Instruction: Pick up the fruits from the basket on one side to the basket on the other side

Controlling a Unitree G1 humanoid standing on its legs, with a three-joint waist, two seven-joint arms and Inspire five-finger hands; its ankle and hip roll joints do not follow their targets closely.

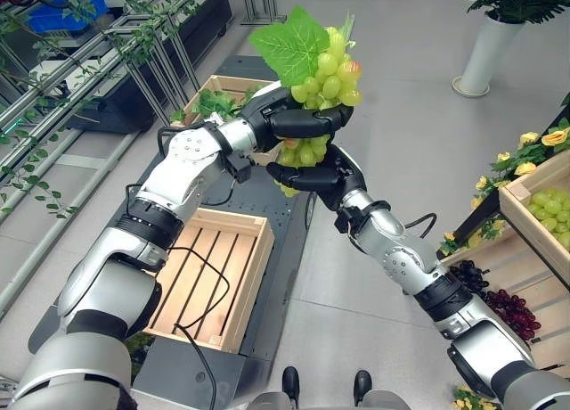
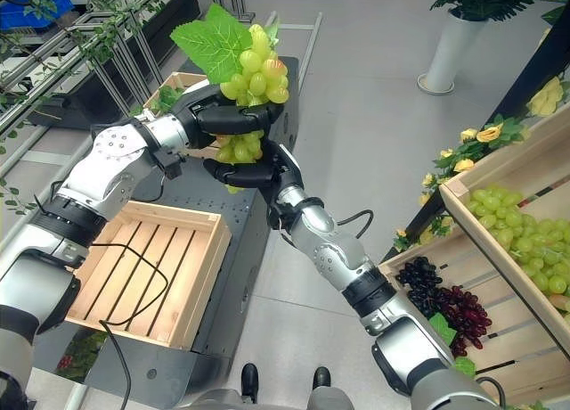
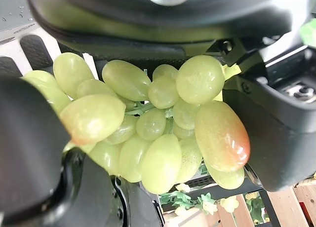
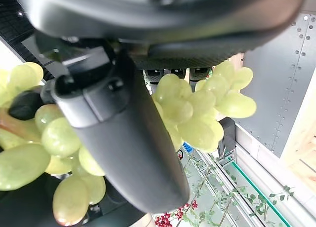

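Both hands meet in mid-air on one bunch of green grapes; the left hand curls round its middle, the right hand is closing below. Likely a handover, the bunch held high above the empty crate on the robot's left; the right-side crate holds more grapes

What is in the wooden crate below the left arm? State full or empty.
Empty: the wooden crate shows bare slats. The green grapes are held aloft in the left hand.

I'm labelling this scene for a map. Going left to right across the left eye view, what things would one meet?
Empty wooden crate → green grape bunch, gripped by the left hand above, with the right hand still open below → white planter → dark grapes → crate of green grapes.
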